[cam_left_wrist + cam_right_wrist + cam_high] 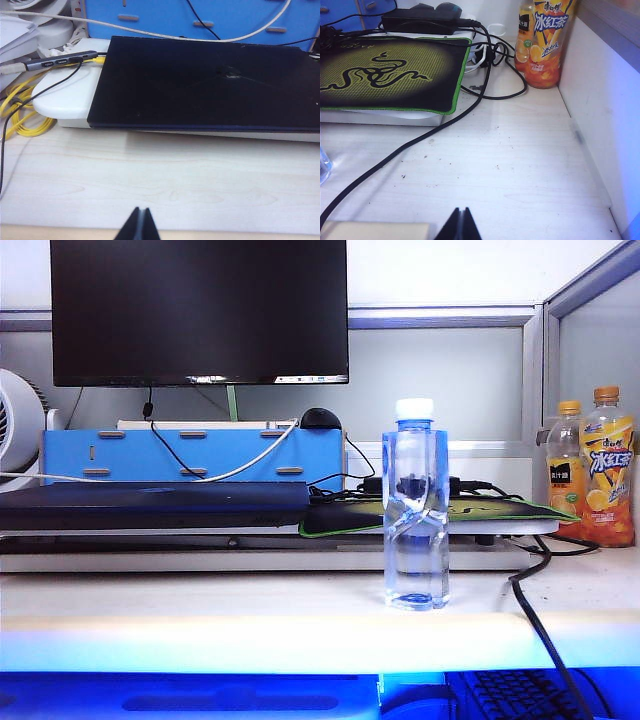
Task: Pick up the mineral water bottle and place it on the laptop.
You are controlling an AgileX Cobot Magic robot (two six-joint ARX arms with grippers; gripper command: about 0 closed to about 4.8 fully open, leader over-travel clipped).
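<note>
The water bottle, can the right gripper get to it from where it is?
Probably yes. The mineral water bottle stands upright and alone on bare table. The shut right gripper faces open wood, with only a black cable crossing it. The left gripper is shut too.

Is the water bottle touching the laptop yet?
Apart. In the exterior view the mineral water bottle stands on the table, well right of the laptop. Both the left gripper and right gripper are shut and hold nothing.

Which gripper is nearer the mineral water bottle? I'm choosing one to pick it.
Right. The right gripper has the mineral water bottle at its view's edge; the left gripper faces the laptop, bottle unseen.
</note>
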